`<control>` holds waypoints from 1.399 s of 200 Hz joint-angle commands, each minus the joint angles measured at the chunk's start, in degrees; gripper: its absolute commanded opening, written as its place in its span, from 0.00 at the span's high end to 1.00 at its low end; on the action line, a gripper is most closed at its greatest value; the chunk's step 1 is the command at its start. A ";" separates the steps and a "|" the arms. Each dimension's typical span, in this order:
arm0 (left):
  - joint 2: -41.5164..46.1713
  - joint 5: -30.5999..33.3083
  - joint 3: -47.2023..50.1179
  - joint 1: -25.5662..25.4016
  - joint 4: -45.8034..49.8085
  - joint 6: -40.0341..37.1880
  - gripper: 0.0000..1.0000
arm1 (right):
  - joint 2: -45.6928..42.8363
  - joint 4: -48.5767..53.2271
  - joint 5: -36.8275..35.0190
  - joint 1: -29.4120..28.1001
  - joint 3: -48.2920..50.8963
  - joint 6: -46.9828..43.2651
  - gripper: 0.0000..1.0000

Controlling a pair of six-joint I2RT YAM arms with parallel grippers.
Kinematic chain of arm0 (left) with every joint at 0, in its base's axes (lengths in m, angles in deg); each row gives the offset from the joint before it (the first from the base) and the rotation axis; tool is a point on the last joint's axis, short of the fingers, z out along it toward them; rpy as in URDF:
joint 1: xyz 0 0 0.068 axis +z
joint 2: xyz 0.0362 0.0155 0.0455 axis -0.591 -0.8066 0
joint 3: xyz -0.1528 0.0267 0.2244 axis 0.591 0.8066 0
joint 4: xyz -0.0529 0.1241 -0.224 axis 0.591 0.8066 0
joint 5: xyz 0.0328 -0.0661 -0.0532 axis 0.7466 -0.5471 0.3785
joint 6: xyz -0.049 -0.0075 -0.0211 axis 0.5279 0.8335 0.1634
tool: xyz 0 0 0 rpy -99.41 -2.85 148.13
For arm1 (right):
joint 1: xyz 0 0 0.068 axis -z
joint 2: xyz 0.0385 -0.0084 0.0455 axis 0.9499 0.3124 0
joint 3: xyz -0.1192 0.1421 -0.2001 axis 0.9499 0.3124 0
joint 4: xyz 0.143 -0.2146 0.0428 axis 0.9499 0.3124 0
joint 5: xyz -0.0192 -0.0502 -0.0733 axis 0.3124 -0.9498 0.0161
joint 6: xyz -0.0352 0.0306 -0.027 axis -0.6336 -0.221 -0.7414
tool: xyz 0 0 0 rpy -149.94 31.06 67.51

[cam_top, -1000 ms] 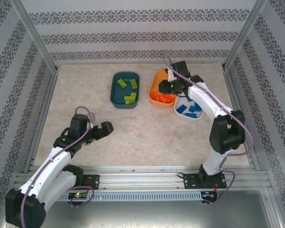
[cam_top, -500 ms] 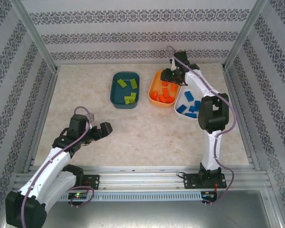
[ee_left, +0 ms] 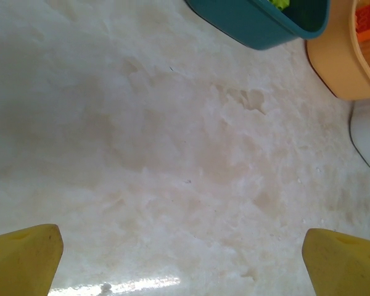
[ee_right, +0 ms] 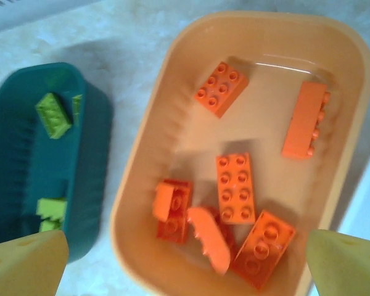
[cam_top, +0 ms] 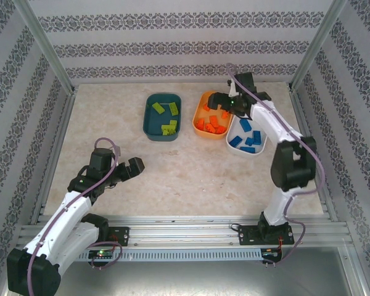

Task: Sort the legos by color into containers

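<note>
My right gripper (cam_top: 217,103) hangs open over the orange tray (cam_top: 195,123), its yellow fingertips (ee_right: 26,262) wide apart with nothing between them. Below it the orange tray (ee_right: 126,203) holds several orange-red legos (ee_right: 235,187); one of them (ee_right: 209,239) is blurred and tilted on the heap. The dark teal tray (cam_top: 146,120) holds lime green legos (cam_top: 168,126), and the white tray (cam_top: 259,151) holds blue legos (cam_top: 245,139). My left gripper (cam_top: 134,166) stands open low over bare table, its yellow fingertips (ee_left: 21,259) far apart and holding nothing.
The three trays sit side by side at the back of the marble table, teal (ee_left: 265,24), orange (ee_left: 342,58) and white (ee_left: 369,132) from left to right. Patterned walls and metal posts enclose the table. Open tabletop lies between the left gripper and the trays.
My right gripper has opened over the orange tray and an orange-red lego has dropped into it. The right arm's elbow has swung about. The left arm has stayed still.
</note>
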 commanded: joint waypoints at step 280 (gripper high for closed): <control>-11.88 36.91 -3.22 2.10 -31.60 -29.37 0.00 | -22.76 -70.52 -16.73 8.86 64.45 -21.69 0.02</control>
